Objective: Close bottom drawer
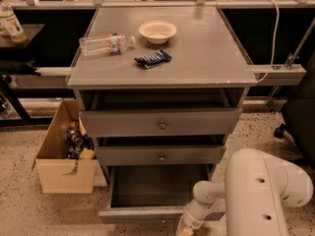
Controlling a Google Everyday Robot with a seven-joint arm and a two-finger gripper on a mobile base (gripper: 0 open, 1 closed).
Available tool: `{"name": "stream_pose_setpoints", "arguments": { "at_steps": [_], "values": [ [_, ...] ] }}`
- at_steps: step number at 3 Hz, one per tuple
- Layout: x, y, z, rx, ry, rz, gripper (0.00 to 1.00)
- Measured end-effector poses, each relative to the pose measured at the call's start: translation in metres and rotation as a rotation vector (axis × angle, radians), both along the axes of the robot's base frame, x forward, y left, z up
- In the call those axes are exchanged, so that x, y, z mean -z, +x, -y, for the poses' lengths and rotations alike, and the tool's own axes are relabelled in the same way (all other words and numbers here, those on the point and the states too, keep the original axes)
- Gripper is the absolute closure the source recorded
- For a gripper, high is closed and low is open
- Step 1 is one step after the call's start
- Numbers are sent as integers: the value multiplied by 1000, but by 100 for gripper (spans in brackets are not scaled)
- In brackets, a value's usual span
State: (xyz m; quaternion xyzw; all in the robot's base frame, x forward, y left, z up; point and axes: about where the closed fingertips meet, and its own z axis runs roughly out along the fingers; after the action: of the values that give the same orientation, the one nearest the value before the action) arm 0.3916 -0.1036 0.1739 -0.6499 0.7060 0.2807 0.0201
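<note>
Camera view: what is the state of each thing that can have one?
bottom drawer: pulled far out, inside looks empty
middle drawer: slightly out
top drawer: slightly out
bottle: lying on its side
bowl: upright, empty
cardboard box: open on top
claw: at the bottom drawer's front edge

gripper [184,229]: bottom edge | cardboard box [66,177]: left of gripper, slightly higher | bowl [157,31], plastic bottle [104,44], blue snack packet [153,59]: on cabinet top [211,50], well above gripper
</note>
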Motion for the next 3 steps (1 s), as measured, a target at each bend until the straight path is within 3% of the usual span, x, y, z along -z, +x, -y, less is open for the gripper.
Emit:
{"name": "stream_pose_setpoints", "arguments": {
  "at_steps": [2, 3],
  "values": [
    [13, 35, 19, 31, -22, 23, 100],
    [14, 40, 20, 36, -22, 27, 79]
  ]
}}
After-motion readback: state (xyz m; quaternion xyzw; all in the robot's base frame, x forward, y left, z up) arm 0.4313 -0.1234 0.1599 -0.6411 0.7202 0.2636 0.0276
